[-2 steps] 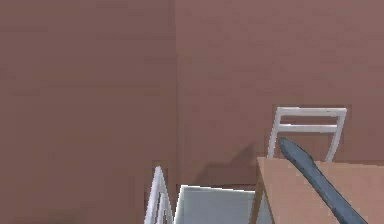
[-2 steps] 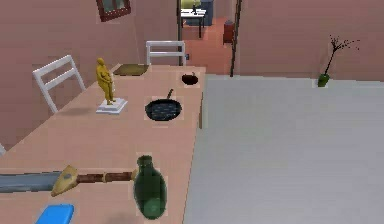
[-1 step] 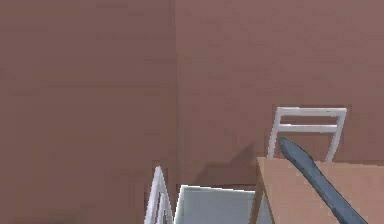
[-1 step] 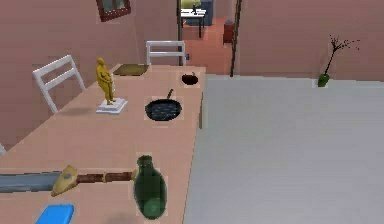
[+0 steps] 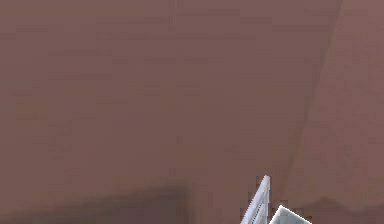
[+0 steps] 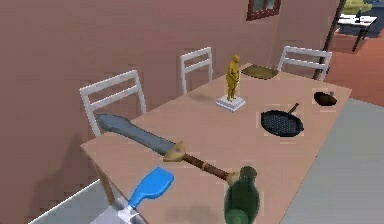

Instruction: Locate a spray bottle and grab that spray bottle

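Bottle (image 6: 241, 196), dark green, cut off at desk (image 6: 225, 132) near edge; three chairs (image 6: 112, 95), one statuette (image 6: 233, 78), one pan (image 6: 281, 122); pincer's state cannot be told.

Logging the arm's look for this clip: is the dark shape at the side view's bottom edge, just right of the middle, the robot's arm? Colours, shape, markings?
No, that is a bottle: dark green and glossy, with rounded shoulders narrowing to a short neck, standing on the brown wooden table. It is not a square dark bar and carries no white marked squares, so it gives nothing to log for the arm.
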